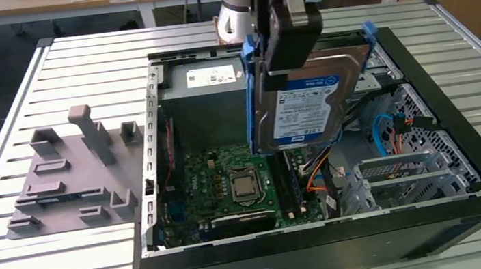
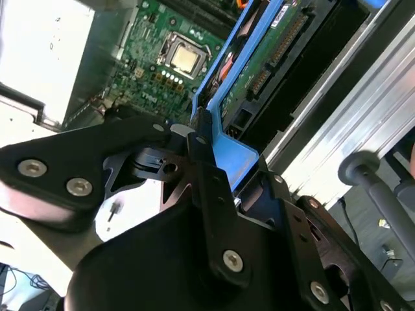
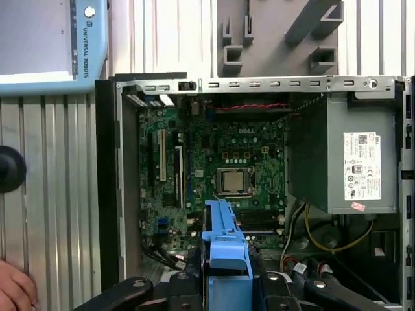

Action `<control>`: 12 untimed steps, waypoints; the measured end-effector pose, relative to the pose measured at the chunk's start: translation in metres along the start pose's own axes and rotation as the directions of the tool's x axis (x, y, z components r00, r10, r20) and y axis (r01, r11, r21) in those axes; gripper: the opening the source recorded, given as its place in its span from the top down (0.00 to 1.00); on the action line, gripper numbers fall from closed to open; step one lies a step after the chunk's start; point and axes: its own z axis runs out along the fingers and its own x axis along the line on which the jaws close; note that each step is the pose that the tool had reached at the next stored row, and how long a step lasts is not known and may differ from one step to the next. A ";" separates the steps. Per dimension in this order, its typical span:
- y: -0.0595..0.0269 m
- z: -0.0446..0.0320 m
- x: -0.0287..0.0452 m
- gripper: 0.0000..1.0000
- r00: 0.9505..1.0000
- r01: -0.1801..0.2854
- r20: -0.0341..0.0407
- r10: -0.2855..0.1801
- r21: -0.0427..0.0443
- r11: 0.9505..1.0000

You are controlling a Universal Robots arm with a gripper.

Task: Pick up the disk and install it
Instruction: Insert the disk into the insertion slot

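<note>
One claw (image 1: 285, 53) is closed tight on the disk (image 1: 306, 109), holding its blue frame. The disk hangs almost upright in the upper middle of the exterior view, above the open computer case (image 1: 328, 247) and its green board (image 1: 218, 178). The case sits on the tabletop (image 1: 55, 267).

Reaches in from the far side with one arm (image 1: 236, 8), wrist pointing steeply down. Carries the gripper (image 1: 291, 59) below it, a little toward the exterior view's right of centre. Clamps the upper edge of the disk (image 1: 306, 109), holding it upright with a slight tilt. Shows the same closed grip in both wrist views, gripper (image 2: 214, 152) (image 3: 227, 278) pinching the disk's blue edge between black fingers (image 3: 279, 291).
</note>
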 end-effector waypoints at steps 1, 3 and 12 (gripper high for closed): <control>-0.0041 0.0002 0.0005 0.64 1.000 0.000 0.000 0.000 0.000 1.000; -0.0121 0.0006 0.0016 0.64 1.000 0.000 0.000 0.000 0.000 1.000; -0.0212 0.0026 0.0255 0.64 1.000 0.000 0.000 0.000 -0.001 1.000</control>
